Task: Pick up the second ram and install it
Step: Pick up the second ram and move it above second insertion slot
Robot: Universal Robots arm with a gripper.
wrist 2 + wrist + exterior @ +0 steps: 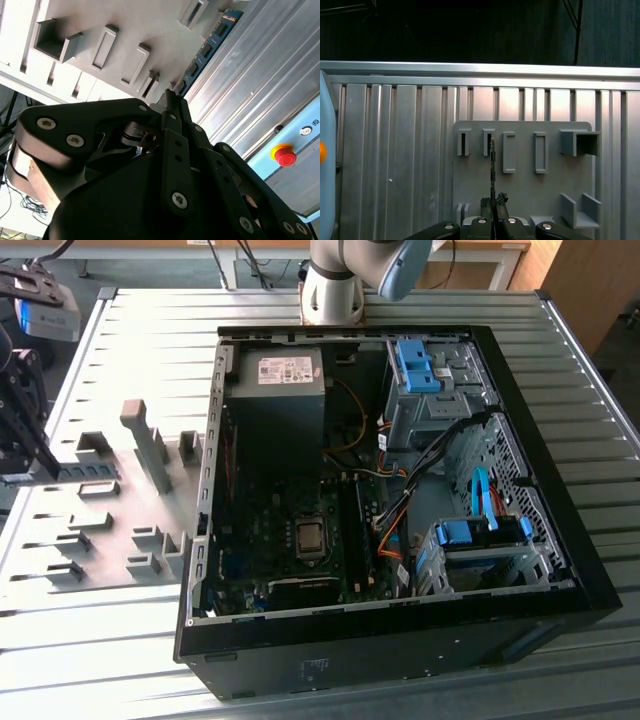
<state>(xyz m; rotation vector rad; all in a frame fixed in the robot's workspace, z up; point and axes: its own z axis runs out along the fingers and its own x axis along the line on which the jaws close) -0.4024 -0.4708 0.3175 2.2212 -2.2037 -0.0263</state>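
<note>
The second ram (205, 50) is a slim blue circuit-board stick with black chips. My gripper (172, 97) is shut on one end of it. In the exterior view the gripper (48, 472) hangs at the far left and holds the ram (88, 472) level, just over the grey holder plate (130, 515). In the first wrist view the ram (492, 167) shows edge-on as a thin line rising from the gripper (493, 199) over the plate's slots (509, 152). The motherboard's memory slots (350, 530) lie inside the open computer case, to the exterior view's right of the processor socket (310, 538).
The open black computer case (400, 645) takes up the middle of the ribbed metal table (150, 320). Inside are a power supply (280, 390), cables and light-blue drive brackets (420, 365). Grey posts (140, 435) stand up from the holder plate. A red stop button (285, 156) sits nearby.
</note>
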